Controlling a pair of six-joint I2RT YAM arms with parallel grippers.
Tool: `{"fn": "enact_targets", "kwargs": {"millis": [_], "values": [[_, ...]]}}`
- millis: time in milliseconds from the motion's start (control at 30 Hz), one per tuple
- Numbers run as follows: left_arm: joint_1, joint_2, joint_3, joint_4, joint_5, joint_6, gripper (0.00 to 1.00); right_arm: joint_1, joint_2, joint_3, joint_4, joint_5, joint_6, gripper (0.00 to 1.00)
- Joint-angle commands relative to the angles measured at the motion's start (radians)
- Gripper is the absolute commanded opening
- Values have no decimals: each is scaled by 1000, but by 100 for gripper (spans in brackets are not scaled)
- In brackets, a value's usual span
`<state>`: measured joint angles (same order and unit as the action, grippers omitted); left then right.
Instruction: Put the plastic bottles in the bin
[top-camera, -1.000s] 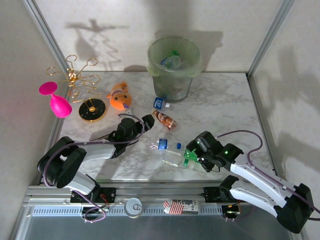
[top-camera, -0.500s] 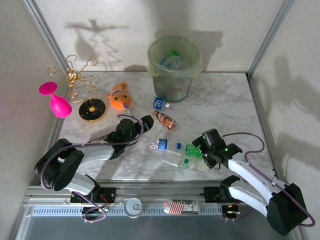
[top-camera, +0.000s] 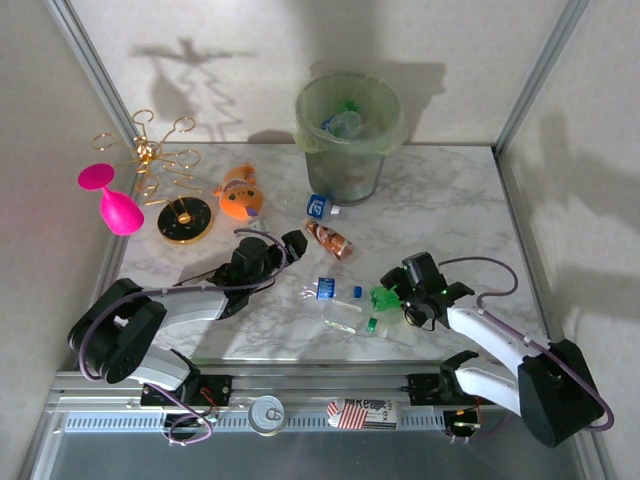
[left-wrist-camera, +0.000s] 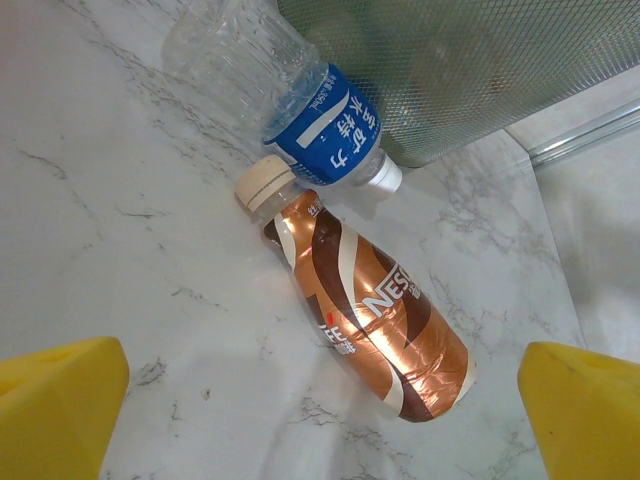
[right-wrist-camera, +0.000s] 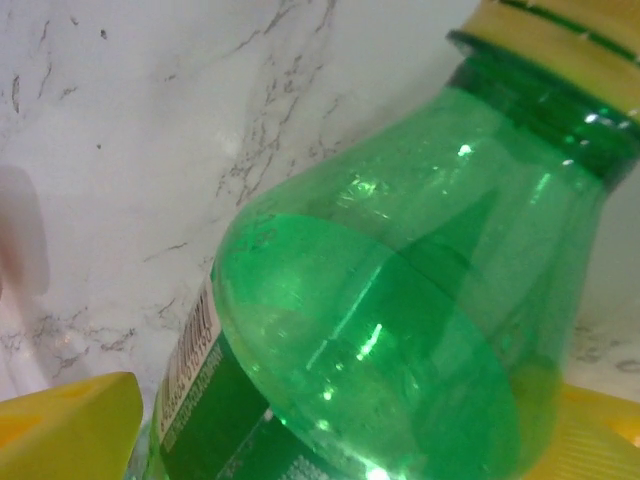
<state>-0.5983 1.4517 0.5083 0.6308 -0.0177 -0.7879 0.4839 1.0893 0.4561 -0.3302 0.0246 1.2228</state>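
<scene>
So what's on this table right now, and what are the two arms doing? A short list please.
Bin: back of table, bottles inside
Loose bottles: brown Nescafe bottle, white-capped clear bottle, green bottle, blue-capped clear bottle, green-capped clear bottle
Left end effector: open, facing the brown Nescafe bottle
Right end effector: astride the green bottle, grip unclear
Other items: pink wine glass, orange plush toy
</scene>
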Motion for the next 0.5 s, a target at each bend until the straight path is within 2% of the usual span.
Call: {"fn": "enact_targets", "kwargs": {"millis": [0,167,467], "values": [[9,-20,-3,-16,-11,7,100,-5,26,1,47,16,-53,91],[9,-25,-2,-22,-13,6,100,-5,41,-3,75,37,-85,84],[9,-26,5,-29,-13,-1,100,-5,33,-23,121,69,-128,60]]}}
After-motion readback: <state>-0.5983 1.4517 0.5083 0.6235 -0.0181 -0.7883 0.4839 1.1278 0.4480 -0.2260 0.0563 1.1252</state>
